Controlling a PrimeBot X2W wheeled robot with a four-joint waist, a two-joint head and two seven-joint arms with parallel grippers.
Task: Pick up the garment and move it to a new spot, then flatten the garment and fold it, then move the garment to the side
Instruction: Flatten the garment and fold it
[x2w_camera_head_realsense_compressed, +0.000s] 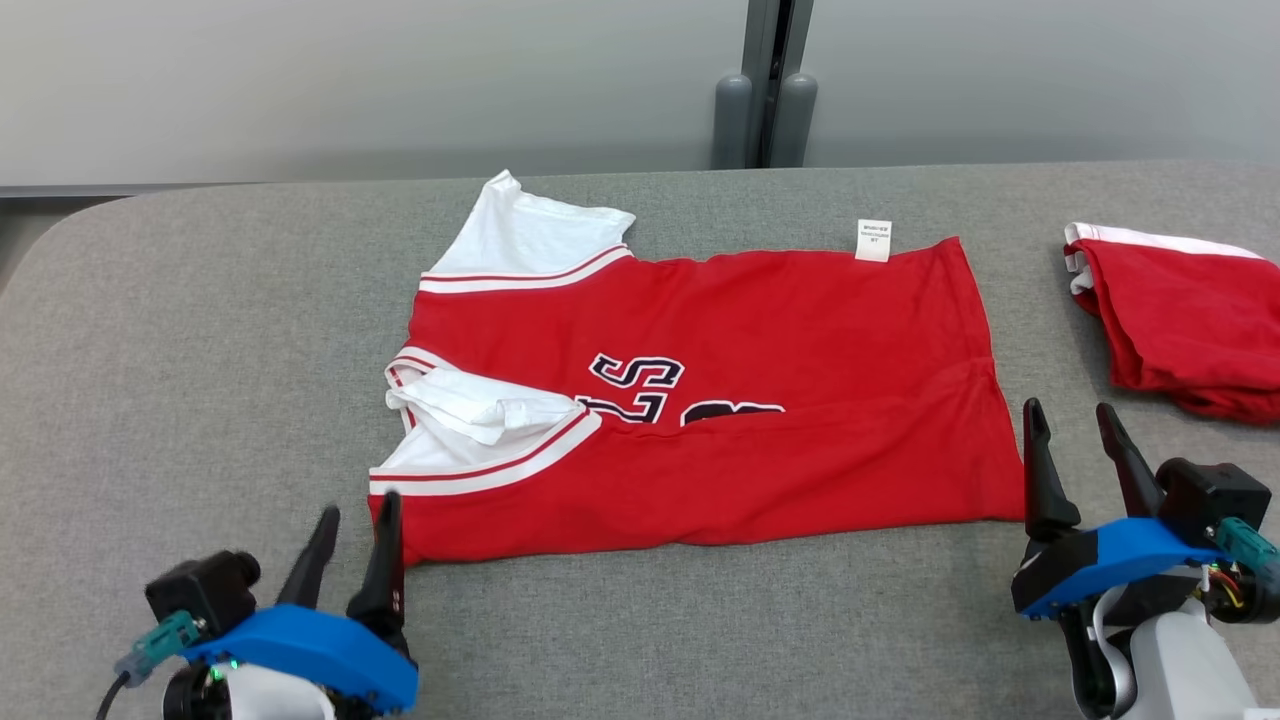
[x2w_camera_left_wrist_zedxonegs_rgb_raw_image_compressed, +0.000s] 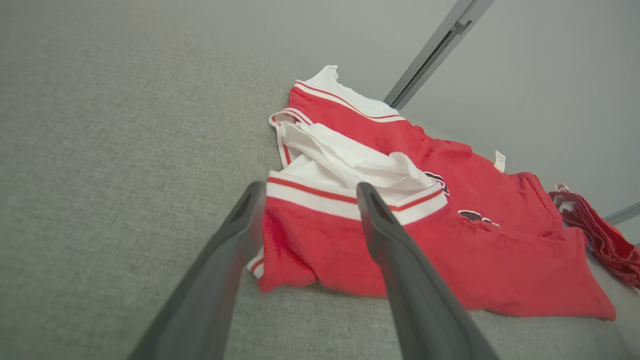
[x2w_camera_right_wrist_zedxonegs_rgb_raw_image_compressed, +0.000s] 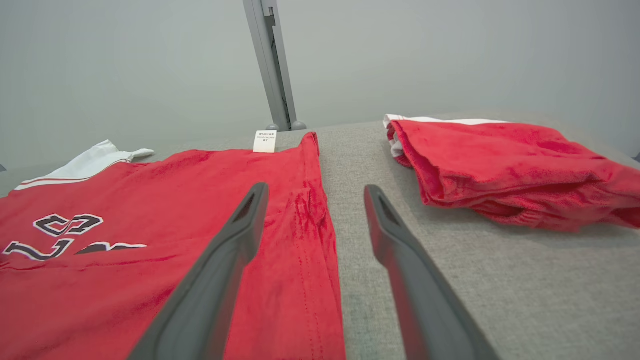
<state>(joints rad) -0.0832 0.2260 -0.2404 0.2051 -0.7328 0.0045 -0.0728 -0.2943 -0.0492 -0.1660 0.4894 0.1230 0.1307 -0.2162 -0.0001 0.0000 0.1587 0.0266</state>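
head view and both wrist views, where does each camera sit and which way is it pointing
Head view: on the robot's head, looking forward and down at the grey table and red jersey; left gripper lower left, right gripper lower right.
Left wrist view: on the left wrist, looking over the jersey's sleeve end; own two fingers show.
Right wrist view: on the right wrist, looking along the jersey's hem; own fingers show.
Shared: both wrist views catch the jersey's white label and the folded red garment.

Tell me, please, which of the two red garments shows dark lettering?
The jersey spread out mid-table, with white sleeves. The other red garment, bunched at the right, shows no lettering.
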